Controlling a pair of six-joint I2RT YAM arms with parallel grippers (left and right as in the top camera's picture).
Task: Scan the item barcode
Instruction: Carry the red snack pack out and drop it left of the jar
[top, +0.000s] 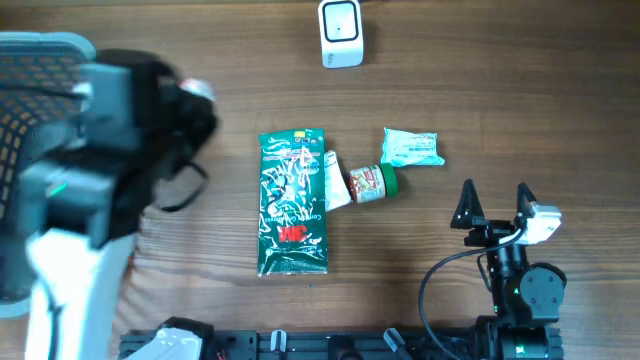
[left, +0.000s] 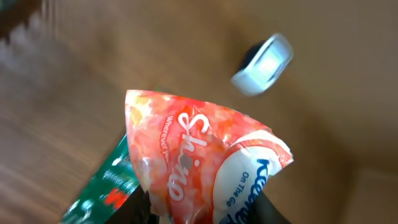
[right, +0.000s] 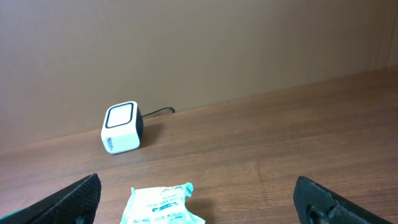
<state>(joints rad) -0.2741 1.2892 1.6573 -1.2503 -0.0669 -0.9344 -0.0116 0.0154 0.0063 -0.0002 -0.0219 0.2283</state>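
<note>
SCAN IN PROGRESS: Over the wooden table (top: 540, 80), the left arm (top: 90, 170), blurred in the overhead view, holds a red-and-orange tissue pack (left: 186, 155) off the wood, apart from the white scanner (top: 341, 33) at the far edge. The left gripper (left: 205, 214) pinches the pack's lower end. No barcode shows on the printed face turned to the wrist camera, so it probably sits on a hidden side.

The step looks best done by bringing the pack squarely before the scanner's window, rolling the wrist until the hidden side faces it, and pausing there. The soft wrapper, held by 1 end only, may sag or crease across the code, so a slow, steady approach should help, with fingers kept off the code.

A green packet (top: 293, 203) and 3 smaller items lie mid-table, below a likely path. The right gripper (top: 494, 195) rests near the table's right side, spread wide and empty.
</note>
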